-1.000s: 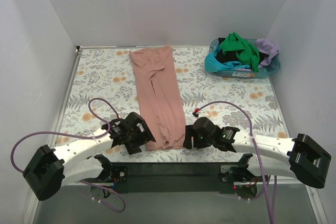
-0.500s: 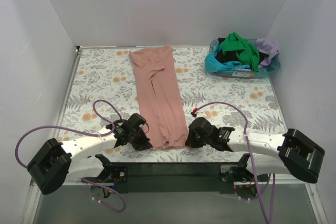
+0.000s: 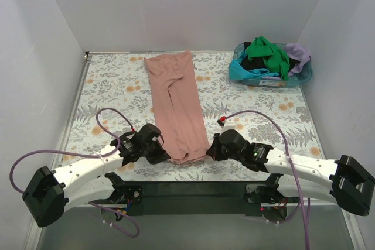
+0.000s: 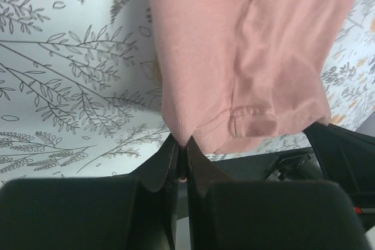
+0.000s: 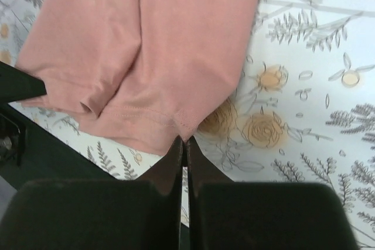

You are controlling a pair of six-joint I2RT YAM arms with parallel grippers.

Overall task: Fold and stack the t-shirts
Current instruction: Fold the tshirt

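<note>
A dusty pink t-shirt (image 3: 177, 105) lies folded into a long narrow strip down the middle of the table. My left gripper (image 3: 164, 156) is shut on its near left corner (image 4: 183, 134). Pinched on the near right corner (image 5: 186, 134) is my right gripper (image 3: 210, 153), also shut. In both wrist views the near hem (image 4: 252, 121) hangs a little above the cloth-covered table. More t-shirts, green (image 3: 269, 52), black, turquoise and lilac (image 3: 300, 54), are heaped at the back right.
A blue plastic basket (image 3: 266, 79) holds the heaped shirts at the back right. A floral tablecloth (image 3: 111, 92) covers the table. White walls close in three sides. The black mounting bar (image 3: 193, 190) of the arms runs along the near edge.
Both grippers have gone from open to shut on the pink shirt's near corners. The corners now sit slightly raised, and both arms have shifted a little.
</note>
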